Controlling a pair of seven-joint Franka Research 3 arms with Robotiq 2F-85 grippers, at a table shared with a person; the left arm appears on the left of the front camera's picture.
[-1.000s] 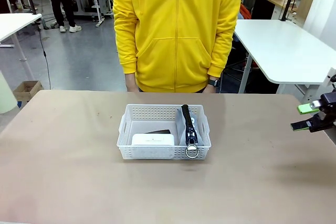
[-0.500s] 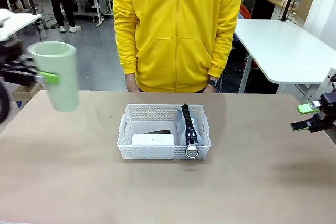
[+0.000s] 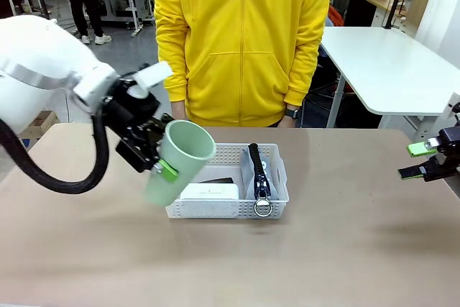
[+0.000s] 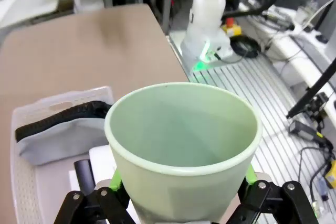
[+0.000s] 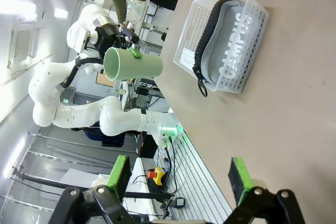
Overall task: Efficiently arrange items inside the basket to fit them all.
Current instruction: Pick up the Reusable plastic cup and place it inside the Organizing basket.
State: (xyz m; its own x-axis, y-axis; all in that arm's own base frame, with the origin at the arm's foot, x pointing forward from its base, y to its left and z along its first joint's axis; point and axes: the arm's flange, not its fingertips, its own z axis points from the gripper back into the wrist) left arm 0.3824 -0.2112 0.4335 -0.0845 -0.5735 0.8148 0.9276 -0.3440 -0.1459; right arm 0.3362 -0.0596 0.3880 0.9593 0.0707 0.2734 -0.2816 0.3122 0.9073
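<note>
- Left gripper (image 3: 164,168), left of centre, clamped on tilted pale green cup (image 3: 177,161) above basket's (image 3: 228,208) left end.
- Right gripper (image 3: 425,161), right edge, spread wide, holding nothing.
- Inside basket: white box (image 3: 209,191) front, grey pouch (image 3: 260,175) right.

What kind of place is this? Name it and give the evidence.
Probably a robotics lab or workshop: a white robot arm holding a green cup over a brown table, white workbenches behind, and cables on a grated floor.
</note>
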